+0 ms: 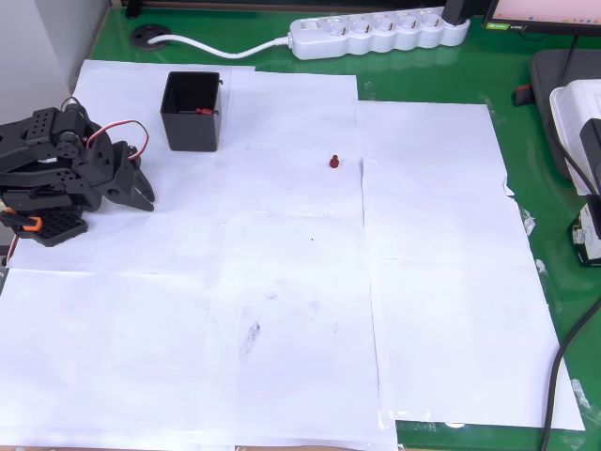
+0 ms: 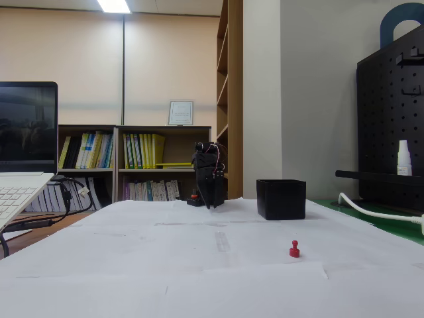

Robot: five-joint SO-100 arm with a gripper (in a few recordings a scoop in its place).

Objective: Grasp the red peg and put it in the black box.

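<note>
The red peg [image 1: 334,162] stands alone on the white paper, right of the black box [image 1: 192,111] in the overhead view. In the fixed view the peg [image 2: 294,249] is in front of the box [image 2: 281,199], nearer the camera. A small red bit [image 1: 202,111] shows inside the box against its right wall. My black arm is folded at the left edge, with the gripper [image 1: 141,191] low over the paper just left of and below the box, far from the peg. Its fingers look closed together with nothing in them. In the fixed view the gripper [image 2: 212,202] points down, left of the box.
White sheets [image 1: 282,310] cover a green table. A white power strip [image 1: 380,32] and its cable lie along the far edge. A laptop [image 2: 20,185] stands at the left of the fixed view, and white devices [image 1: 582,141] sit at the right edge of the overhead view.
</note>
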